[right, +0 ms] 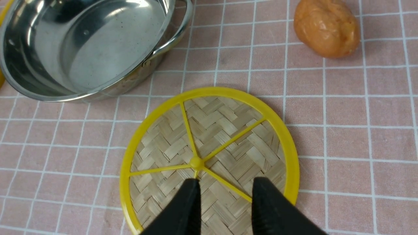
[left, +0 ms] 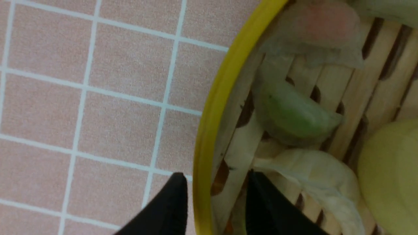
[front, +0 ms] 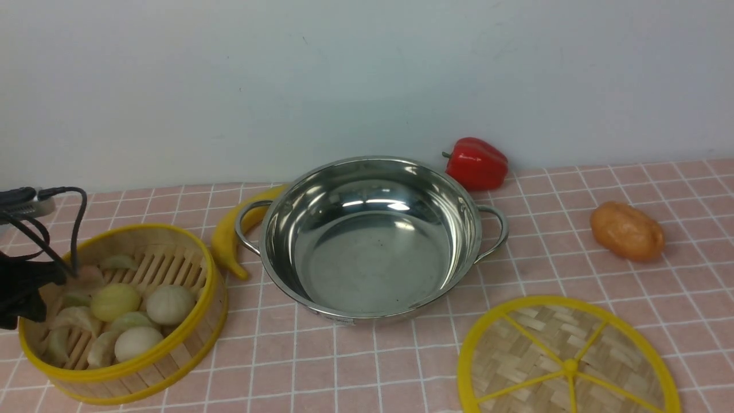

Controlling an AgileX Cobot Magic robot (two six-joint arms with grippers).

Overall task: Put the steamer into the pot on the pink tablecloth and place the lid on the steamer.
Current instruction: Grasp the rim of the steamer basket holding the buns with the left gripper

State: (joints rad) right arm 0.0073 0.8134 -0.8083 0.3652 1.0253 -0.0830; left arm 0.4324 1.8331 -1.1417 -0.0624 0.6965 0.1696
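The steamer [front: 178,350] stands on the pink tablecloth [front: 573,269] at the near left, with pale dumplings and buns on its slatted floor. My left gripper [front: 26,292] is at its left edge. In the left wrist view the left gripper [left: 217,174] is part open and straddles the yellow rim [left: 209,114], one finger outside and one inside. The empty steel pot [front: 367,258] sits mid-table. The lid [front: 567,361] lies flat at the near right. My right gripper [right: 225,182] hovers part open high above the table, short of the lid [right: 212,137] on the near side, and is out of the front view.
A yellow banana [front: 226,235] lies against the pot's left handle, between pot and steamer. A red pepper [front: 476,163] sits behind the pot by the wall. An orange potato-like toy [front: 628,231] lies at the right, beyond the lid.
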